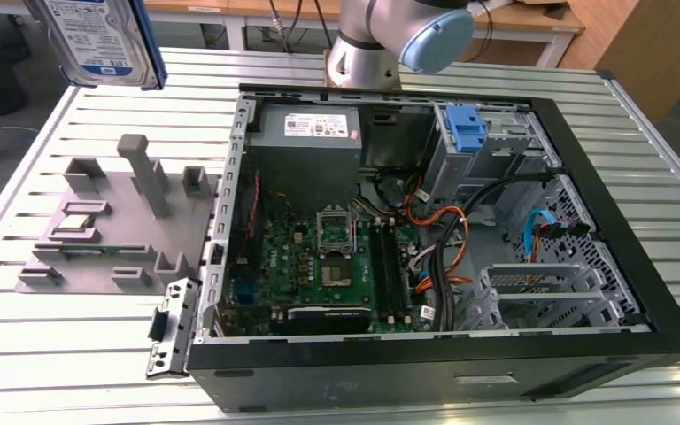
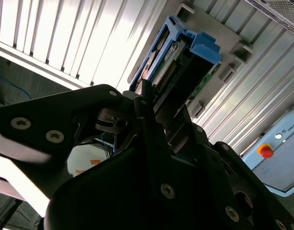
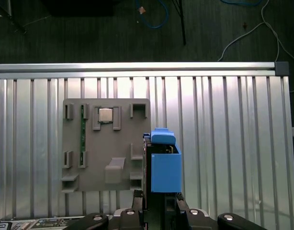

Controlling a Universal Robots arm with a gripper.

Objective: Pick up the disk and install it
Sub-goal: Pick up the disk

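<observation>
Because the tool is clamped on one end of the disk, it hangs high above the grey holder on the surface (beside the open computer case), presumably clearing its posts.

— What does the disk look like?
— It's a flat silver rectangle with a white-and-blue label on its face and blue plastic rails along its edges.
— Where is it?
— It's at the exterior view's far left, raised clear of the table. It stands upright with the label toward the camera.
— Is it loose?
— No, the gripper is clamped on it. The first wrist view shows it edge-on, with a blue rail facing the camera. The second wrist view shows its connector edge between the rails.
</observation>
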